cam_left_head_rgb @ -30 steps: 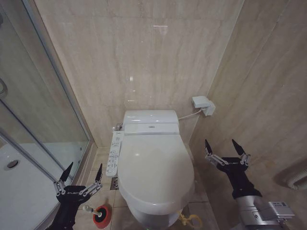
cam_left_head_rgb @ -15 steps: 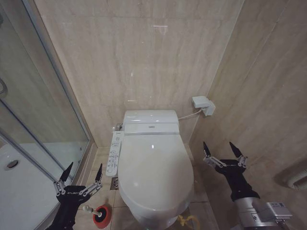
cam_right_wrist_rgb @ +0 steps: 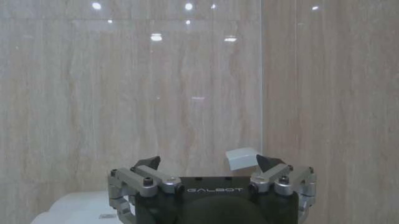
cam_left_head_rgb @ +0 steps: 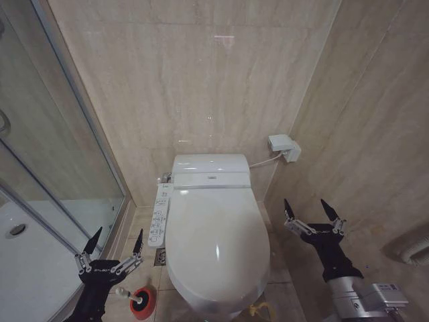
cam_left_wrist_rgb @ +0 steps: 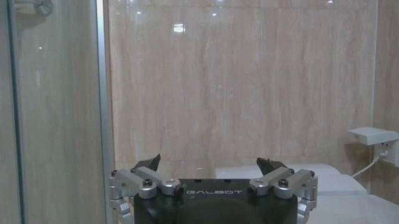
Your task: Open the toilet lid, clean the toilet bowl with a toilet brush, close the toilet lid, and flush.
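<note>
The white toilet lid is nearly shut, still sinking over the toilet bowl, which is hidden beneath it. A yellow strap hangs at the lid's front edge. On the floor left of the toilet, the toilet brush stands in a red holder cup, with just its white handle end showing. My left gripper hovers open high above the floor, holding nothing. Right of the toilet, my right gripper is open and empty near the side wall. Both wrist views show open fingers: the left gripper and the right gripper.
A control panel runs along the toilet's left side. The glass shower door and white shower tray close off the left. A white wall box with a cable sits right of the tank. The tiled wall is close on the right.
My right gripper has shifted slightly left and down. The lid's front edge sits lower in the picture. The left arm has stayed still.
</note>
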You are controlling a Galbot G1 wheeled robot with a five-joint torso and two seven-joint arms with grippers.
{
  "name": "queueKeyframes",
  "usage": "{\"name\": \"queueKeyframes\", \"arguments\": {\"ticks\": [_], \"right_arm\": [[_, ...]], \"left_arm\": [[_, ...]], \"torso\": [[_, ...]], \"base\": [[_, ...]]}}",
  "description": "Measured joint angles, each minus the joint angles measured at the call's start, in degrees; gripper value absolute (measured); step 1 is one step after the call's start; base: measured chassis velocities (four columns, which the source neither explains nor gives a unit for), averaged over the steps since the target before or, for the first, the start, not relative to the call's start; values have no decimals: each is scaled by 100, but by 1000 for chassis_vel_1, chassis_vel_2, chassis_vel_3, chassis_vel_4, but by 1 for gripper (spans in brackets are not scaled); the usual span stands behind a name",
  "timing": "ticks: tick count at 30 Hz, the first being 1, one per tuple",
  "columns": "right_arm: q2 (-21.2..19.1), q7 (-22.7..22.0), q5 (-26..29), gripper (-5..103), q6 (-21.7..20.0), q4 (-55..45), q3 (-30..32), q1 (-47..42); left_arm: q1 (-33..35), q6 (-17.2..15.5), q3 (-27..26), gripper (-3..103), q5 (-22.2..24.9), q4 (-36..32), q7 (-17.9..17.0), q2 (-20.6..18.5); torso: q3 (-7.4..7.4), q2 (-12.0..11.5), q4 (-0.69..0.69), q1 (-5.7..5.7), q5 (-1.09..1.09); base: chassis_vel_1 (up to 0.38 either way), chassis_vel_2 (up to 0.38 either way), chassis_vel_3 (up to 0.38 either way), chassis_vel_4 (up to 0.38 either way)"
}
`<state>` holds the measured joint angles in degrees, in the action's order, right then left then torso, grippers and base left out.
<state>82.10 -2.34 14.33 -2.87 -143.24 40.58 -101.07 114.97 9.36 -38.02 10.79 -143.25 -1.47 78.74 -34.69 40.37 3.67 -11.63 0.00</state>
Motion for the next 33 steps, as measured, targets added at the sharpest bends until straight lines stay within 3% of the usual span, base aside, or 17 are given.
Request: {"name": "queueKeyframes", "arguments": {"ticks": [33], "right_arm": [[-1, -3, 0, 100, -2, 0, 0, 2]], "left_arm": [[0, 0, 0, 100, 0, 0, 0, 0]], "torso": [[0, 0, 0, 0, 0]], "base": [[0, 0, 0, 0]]}}
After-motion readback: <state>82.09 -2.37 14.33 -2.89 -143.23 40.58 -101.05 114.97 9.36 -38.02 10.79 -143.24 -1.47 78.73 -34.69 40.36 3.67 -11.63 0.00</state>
